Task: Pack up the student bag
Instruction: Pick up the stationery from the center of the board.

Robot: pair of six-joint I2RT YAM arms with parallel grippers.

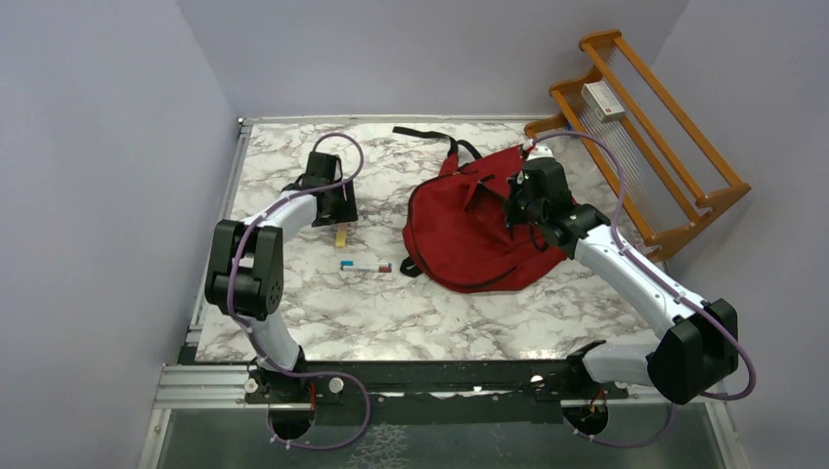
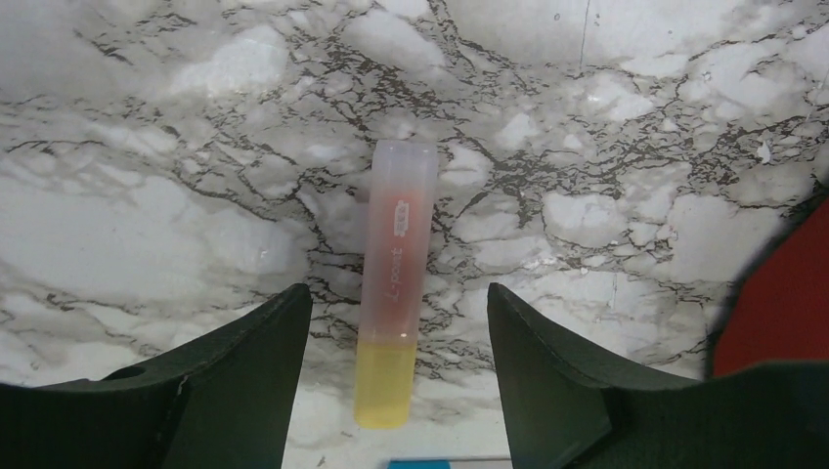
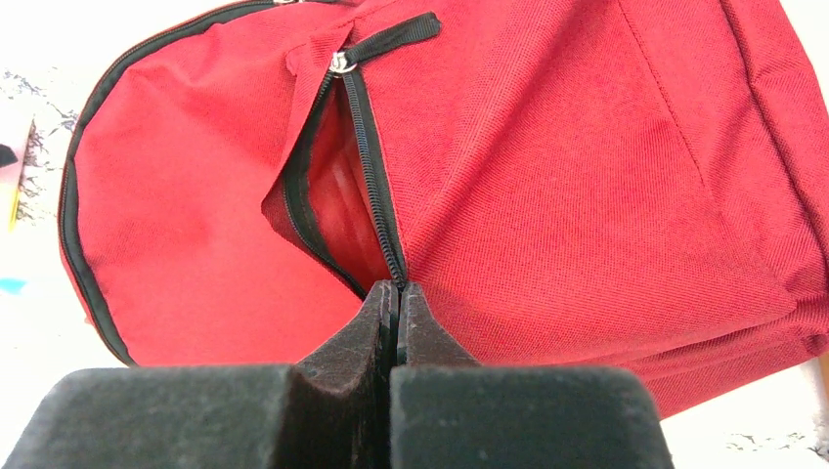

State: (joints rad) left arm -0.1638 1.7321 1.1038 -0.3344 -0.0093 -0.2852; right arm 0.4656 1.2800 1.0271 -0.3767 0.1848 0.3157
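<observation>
Two claws from above: left claw (image 1: 339,217) over a tube (image 1: 341,236) on the bench (image 1: 440,313), student bag (image 1: 459,234) lying to its right, under the right claw (image 1: 515,207). From the left wrist: spread astride that tube, lengthwise in the gap, untouched. From the right wrist: pressed together, pinching the bag's open zip edge (image 3: 376,195).

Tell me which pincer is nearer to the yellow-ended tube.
Left. The left pincer stands open around the tube; the right pincer is far off, shut on the student bag.
</observation>
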